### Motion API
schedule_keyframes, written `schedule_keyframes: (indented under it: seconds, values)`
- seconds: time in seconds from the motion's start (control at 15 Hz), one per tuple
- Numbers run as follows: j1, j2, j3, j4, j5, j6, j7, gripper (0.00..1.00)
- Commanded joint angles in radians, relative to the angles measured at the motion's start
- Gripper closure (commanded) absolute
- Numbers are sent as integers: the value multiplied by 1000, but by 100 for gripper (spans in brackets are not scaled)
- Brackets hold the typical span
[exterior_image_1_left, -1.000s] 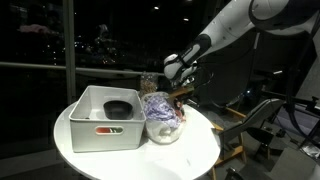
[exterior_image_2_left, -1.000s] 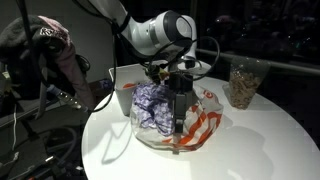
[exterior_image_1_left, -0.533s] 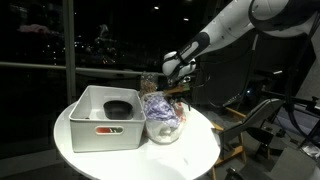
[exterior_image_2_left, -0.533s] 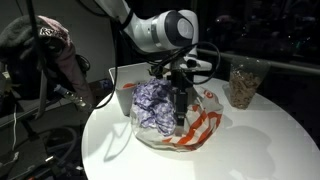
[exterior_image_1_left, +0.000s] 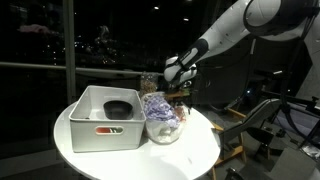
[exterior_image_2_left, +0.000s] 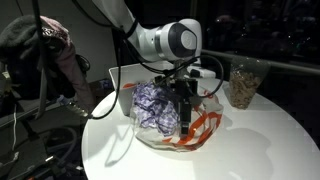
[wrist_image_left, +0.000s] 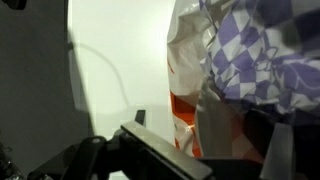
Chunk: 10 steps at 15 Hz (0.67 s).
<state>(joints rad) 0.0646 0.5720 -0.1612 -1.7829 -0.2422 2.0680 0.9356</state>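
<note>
Well, the gripper (exterior_image_2_left: 186, 122), jaws spread wide, hangs at the plastic bag (exterior_image_2_left: 208, 128) near the tabletop's (exterior_image_2_left: 262, 140) middle; nothing is pinched yet

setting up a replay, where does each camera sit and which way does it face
An exterior view: stands off the table, facing tub and cloth; arm enters from upper right.
An exterior view: closer, from another side, cloth in front, tub behind; arm and pincer show.
Wrist view: on the wrist, looking at cloth and bag close up; pincer fingers show.
Both exterior views share table, tub, cloth, pincer.
</note>
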Motion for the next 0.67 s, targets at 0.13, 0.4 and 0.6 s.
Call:
schedule_keyframes:
  seconds: [0.13,0.4,0.6]
  values:
    - [7,-31,-32,-70,-6,59,80,0]
    - [14,-36,-42,-103,-25,88,122,26]
    - [21,-42,-45,-125,-36,128,159,39]
